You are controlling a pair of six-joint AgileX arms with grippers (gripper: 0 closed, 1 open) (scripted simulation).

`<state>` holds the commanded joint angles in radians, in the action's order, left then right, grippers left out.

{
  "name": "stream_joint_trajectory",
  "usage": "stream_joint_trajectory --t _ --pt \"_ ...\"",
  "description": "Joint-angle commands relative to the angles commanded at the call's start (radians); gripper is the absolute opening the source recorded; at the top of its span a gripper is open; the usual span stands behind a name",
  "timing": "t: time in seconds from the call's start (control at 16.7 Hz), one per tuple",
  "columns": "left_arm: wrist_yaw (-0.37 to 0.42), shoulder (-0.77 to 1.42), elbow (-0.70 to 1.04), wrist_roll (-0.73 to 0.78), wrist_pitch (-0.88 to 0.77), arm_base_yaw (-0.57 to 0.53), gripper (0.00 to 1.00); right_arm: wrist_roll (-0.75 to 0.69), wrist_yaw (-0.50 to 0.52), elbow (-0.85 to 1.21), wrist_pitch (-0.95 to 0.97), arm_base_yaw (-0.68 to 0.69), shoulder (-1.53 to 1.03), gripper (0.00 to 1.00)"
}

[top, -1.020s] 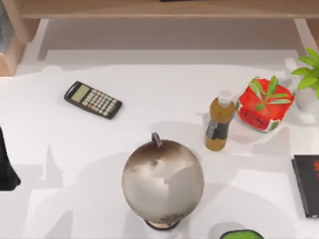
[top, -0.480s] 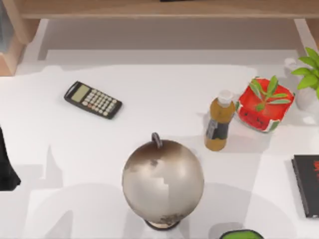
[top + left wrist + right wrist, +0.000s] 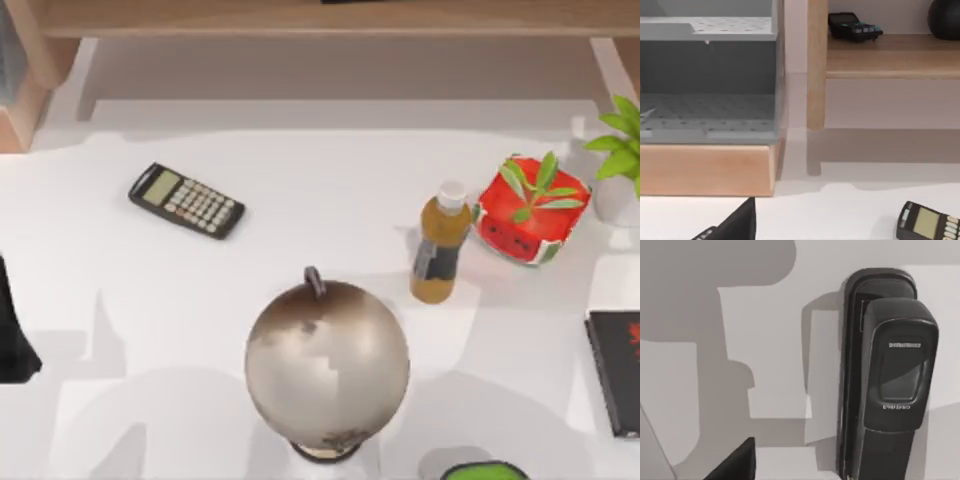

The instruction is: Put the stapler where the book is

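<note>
The stapler (image 3: 885,375) is black and lies flat on the white table, seen from close above in the right wrist view. A dark part of my right gripper (image 3: 735,465) shows at that view's edge, apart from the stapler. The book (image 3: 615,372) is thin and black with red marks, and it lies at the table's right edge, partly cut off by the frame. My left arm (image 3: 12,330) is parked at the far left edge, with a dark part of its gripper (image 3: 735,225) showing in the left wrist view.
A globe (image 3: 327,362) stands at front centre. Right of it are a brown bottle (image 3: 440,245) and a red potted plant (image 3: 530,215). A calculator (image 3: 187,200) lies at back left. A wooden shelf (image 3: 815,65) with a grey bin (image 3: 705,75) lines the back. Something green (image 3: 485,470) sits at the front edge.
Shadows on the right half of the table have shifted toward the right. No object on the table has moved, and the left arm has stayed put.
</note>
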<state>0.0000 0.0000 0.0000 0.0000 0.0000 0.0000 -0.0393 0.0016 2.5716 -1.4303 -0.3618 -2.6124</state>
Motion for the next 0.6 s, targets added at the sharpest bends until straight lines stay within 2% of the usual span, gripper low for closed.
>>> stream_joint_trajectory --t 0.6 --pt "0.0 0.0 0.0 0.0 0.0 0.0 1.0 -0.007 -0.001 -0.068 0.056 -0.007 0.011 1.0"
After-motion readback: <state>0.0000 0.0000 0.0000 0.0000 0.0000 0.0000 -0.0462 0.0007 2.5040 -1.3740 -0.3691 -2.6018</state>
